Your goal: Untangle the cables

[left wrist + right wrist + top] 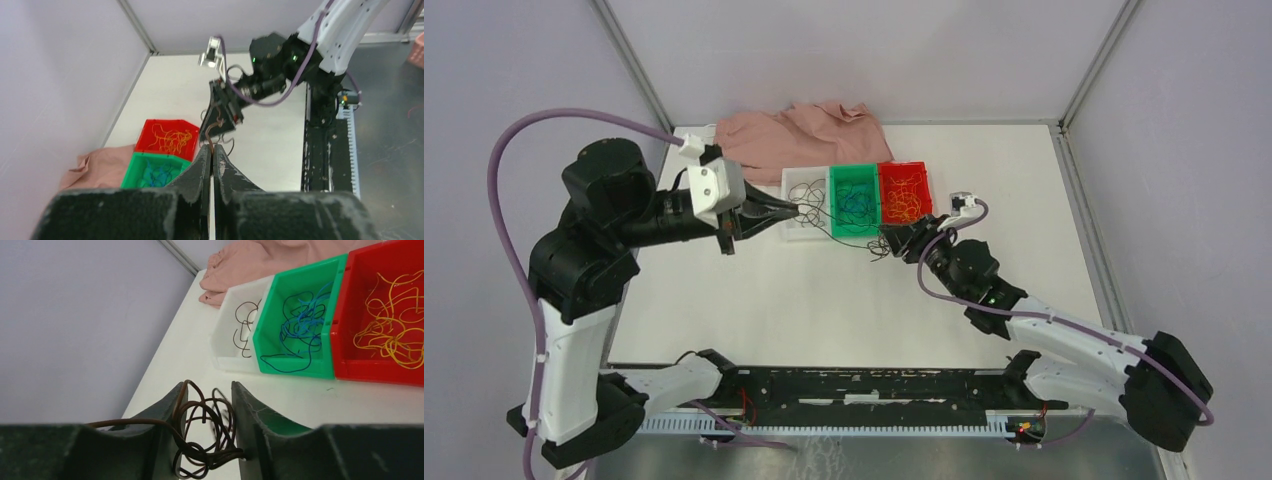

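Showing cables [212, 456], likely light and springy: left gripper [212, 150] clamped on one loose strand, right gripper [207, 387] apart around the knot.

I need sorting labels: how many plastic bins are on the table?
3, side by side near the pink cloth: white plastic bin leftmost, green plastic bin in the middle, red plastic bin rightmost. None looks hidden.

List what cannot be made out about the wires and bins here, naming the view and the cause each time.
1. Top external view: strands of the dark tangle are too small to count, and the right gripper covers part of it.
2. Left wrist view: the near end of the green bin is hidden behind the left gripper.
3. Right wrist view: the red bin is cut off by the right edge.
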Controlling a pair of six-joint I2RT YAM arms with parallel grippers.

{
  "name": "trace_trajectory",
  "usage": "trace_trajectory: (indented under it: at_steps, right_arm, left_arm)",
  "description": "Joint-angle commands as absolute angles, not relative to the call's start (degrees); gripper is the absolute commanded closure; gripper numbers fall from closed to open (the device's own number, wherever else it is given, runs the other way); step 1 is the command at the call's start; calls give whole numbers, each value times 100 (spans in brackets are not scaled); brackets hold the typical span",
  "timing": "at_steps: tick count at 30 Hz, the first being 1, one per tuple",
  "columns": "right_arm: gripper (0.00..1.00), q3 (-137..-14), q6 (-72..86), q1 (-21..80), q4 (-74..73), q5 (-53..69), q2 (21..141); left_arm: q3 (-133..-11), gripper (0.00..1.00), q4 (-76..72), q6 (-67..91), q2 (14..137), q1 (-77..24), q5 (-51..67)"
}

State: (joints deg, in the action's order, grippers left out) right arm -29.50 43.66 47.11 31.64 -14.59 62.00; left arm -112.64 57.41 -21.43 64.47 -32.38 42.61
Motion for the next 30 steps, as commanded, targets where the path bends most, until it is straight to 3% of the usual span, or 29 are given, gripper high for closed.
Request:
trace_trajectory:
  at_steps: [1, 4, 6, 11, 16, 20, 22, 24, 27, 30]
  right_arm:
    - [63, -3091, 4468, 4667, 2405, -1371, 5552]
    - [79, -3308, 4237, 4664, 1480, -1382, 5340]
    - [80, -3321, 4105, 4667, 1213, -1203, 5242]
    - [71, -3243, 3907, 4666, 458, -589, 4985]
    - [72, -3313, 3765, 4666, -441, -381, 4566]
    - [73, -3516, 3597, 4667, -1025, -149, 4266]
    - [57, -3761, 3436, 4667, -1347, 198, 4273]
    - [51, -4046, 3273, 4666, -1779, 386, 4386]
    - [52, -4337, 3235, 4669, -2327, 406, 4546]
    - [63, -4445, 3181, 4664, -2595, 330, 4618]
  left_arm:
    - [-10652, 97, 5979, -3136, 6075, -3261, 3461]
    - [-10055, 97, 6064, -3355, 5858, -3263, 2845]
    - [-9505, 97, 5900, -3441, 5706, -3262, 2349]
    - [-8260, 97, 5264, -4148, 5236, -3261, 992]
    - [-6936, 97, 4685, -5058, 4798, -3261, -105]
    - [-6675, 97, 4647, -5079, 4744, -3252, -241]
    - [-6731, 97, 4584, -5015, 4771, -3254, -216]
    - [-6800, 97, 4425, -4920, 4772, -3253, -183]
    - [-6933, 97, 4361, -4767, 4789, -3252, -107]
    - [-6953, 97, 4491, -4650, 4794, -3252, -11]
